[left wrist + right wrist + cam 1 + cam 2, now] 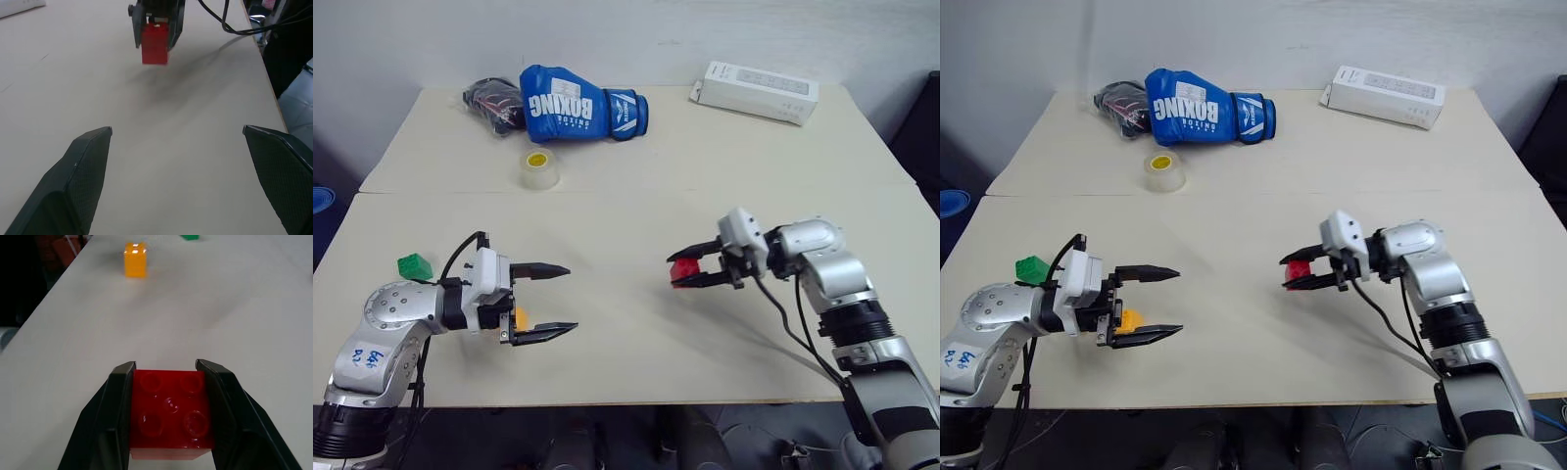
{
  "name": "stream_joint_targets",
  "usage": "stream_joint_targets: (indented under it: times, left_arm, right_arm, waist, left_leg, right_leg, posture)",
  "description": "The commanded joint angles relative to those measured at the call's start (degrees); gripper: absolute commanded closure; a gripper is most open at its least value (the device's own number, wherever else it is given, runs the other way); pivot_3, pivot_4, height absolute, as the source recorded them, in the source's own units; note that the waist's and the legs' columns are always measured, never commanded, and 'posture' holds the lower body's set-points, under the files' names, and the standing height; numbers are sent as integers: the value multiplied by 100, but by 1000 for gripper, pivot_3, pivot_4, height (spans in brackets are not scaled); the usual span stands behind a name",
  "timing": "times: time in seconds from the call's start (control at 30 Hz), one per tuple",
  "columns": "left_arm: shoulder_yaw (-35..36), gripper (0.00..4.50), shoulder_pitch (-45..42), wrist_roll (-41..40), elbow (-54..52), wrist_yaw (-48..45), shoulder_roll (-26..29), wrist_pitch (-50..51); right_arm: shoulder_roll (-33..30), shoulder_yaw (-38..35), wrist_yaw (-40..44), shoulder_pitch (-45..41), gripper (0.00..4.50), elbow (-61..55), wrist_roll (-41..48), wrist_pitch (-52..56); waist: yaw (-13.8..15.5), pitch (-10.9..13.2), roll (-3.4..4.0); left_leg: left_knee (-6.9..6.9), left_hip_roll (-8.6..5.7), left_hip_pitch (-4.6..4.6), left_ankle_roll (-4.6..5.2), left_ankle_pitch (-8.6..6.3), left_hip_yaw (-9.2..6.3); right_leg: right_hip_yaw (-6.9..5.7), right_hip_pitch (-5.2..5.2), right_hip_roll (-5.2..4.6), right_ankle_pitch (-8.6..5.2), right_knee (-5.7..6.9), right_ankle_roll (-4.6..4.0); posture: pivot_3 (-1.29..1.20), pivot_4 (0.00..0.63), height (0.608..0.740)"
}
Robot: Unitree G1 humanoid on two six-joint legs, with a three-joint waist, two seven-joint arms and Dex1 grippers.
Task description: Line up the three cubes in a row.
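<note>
While right gripper [690,267] clamps red cube [170,413] between both fingers, block hangs above table [636,211], well right of orange-yellow cube [1128,319]. Left gripper [553,299] holds nothing, fingers spread wide, pointing toward red cube. Orange-yellow cube sits on table just behind left gripper's fingers. Green cube [414,265] rests on table left of orange-yellow cube, near table's left edge, partly behind left arm.

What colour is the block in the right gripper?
Red; the right wrist view shows it best.
</note>
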Motion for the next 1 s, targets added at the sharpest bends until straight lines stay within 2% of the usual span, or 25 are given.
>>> stream_joint_targets:
  times: [0.03,0.23,0.37,0.43,0.47,0.6,0.73,0.93,1.0]
  left_arm:
    - [192,0,8,-106,-105,9,67,-11]
    - [218,0,290,-103,-252,56,89,70]
    - [197,0,306,-147,-328,203,-15,122]
    - [223,0,364,-151,-340,153,40,120]
    - [256,0,385,-153,-316,134,64,118]
    - [406,0,407,-134,-190,159,93,84]
    - [706,0,574,-108,-61,250,23,-18]
    - [1750,0,1221,-203,150,649,-201,-176]
    - [2379,0,1633,-261,289,866,-363,-200]
  right_arm:
    - [54,49,-54,158,3007,74,-170,-182]
    - [254,217,-173,326,3007,365,-523,-624]
    - [381,115,-242,366,3007,432,-395,-609]
    - [318,165,-26,397,3007,412,-394,-774]
    - [221,208,147,442,2657,236,-280,-393]
    - [368,-136,8,439,1431,101,2,-670]
    - [226,-325,3,515,78,-152,155,-626]
    - [29,-852,-44,810,32,-571,648,-515]
    - [-62,-1129,-37,1125,32,-816,943,-417]
  waist:
    - [17,0,0]
    - [-18,0,0]
    - [-61,0,-1]
    - [-78,0,-1]
    - [-79,0,-1]
    - [-77,0,-1]
    - [-79,0,-1]
    - [-78,0,-1]
    - [-78,1,-1]
  left_leg:
    - [3,0,-1,2,-1,-1]
    - [5,4,0,0,-3,0]
    - [6,4,5,0,-3,-1]
    - [6,4,5,0,-4,-2]
    - [5,4,5,-1,-4,-2]
    - [6,5,4,-1,-5,-2]
    - [6,6,5,-2,-5,-3]
    - [3,7,4,-2,-9,-3]
    - [3,7,4,-2,-10,-4]
  right_leg:
    - [0,0,0,1,0,1]
    - [-1,0,3,1,3,1]
    - [0,7,2,1,2,2]
    - [0,6,2,1,4,2]
    - [0,5,2,1,4,1]
    - [0,5,2,1,3,1]
    - [0,5,2,1,3,1]
    - [0,4,2,1,-3,1]
    - [0,4,1,1,-2,1]
  posture:
    - [0,150,740]
    - [0,150,740]
    - [0,150,740]
    - [0,150,740]
    - [0,150,740]
    - [0,150,740]
    - [0,150,740]
    - [0,150,740]
    - [0,150,740]
